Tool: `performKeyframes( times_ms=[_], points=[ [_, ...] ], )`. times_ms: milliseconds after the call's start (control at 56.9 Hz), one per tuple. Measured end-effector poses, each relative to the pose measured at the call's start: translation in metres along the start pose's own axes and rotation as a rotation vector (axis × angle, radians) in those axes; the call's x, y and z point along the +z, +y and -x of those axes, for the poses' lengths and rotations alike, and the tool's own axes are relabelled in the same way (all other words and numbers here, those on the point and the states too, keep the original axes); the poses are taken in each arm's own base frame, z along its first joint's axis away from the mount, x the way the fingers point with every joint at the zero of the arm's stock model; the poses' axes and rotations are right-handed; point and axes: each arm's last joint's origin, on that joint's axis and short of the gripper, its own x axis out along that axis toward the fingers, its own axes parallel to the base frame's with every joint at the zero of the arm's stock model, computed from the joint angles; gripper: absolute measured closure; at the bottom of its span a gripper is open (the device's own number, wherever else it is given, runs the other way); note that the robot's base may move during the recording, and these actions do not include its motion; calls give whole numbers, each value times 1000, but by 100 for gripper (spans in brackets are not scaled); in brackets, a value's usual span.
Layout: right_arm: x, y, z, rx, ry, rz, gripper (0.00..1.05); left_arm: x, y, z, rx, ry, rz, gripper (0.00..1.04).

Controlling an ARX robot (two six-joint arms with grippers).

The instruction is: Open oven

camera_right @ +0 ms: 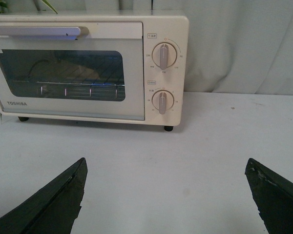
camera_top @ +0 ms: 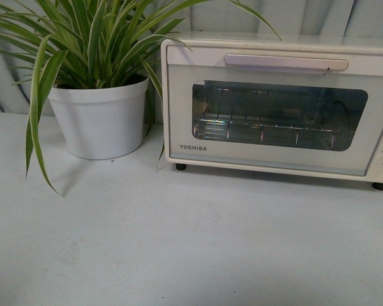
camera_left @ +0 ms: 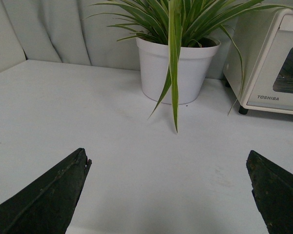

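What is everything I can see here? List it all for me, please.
oven: one, cream-white, TOSHIBA, on the table's right, door shut
bar handle: one, pale, across the door's top
wire rack: one, metal, behind the glass
knobs: two, cream, stacked on the oven's right panel
plant: one, green-and-white striped leaves, left of the oven
pot: one, white, holding the plant
table: one, white
curtain: pale grey, behind everything
left gripper: one, black, open, above the table
right gripper: one, black, open, facing the oven
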Motion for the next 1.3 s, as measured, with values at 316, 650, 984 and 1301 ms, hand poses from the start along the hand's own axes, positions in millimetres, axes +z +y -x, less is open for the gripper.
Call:
performKeyframes(
  times_ms=[316,650,984,1301],
  points=[
    [0,0,0,0,0,0,9,0,-20,-23,76,261,432,6],
    [0,0,0,0,0,0,9,8,-74,-99,-100,434,754,6],
    [0,0,0,0,0,0,9,5,-125,-157,-169,492,906,6],
    [0,0,0,0,0,0,9,-7,-156,-173,-174,569,930,6]
  ],
)
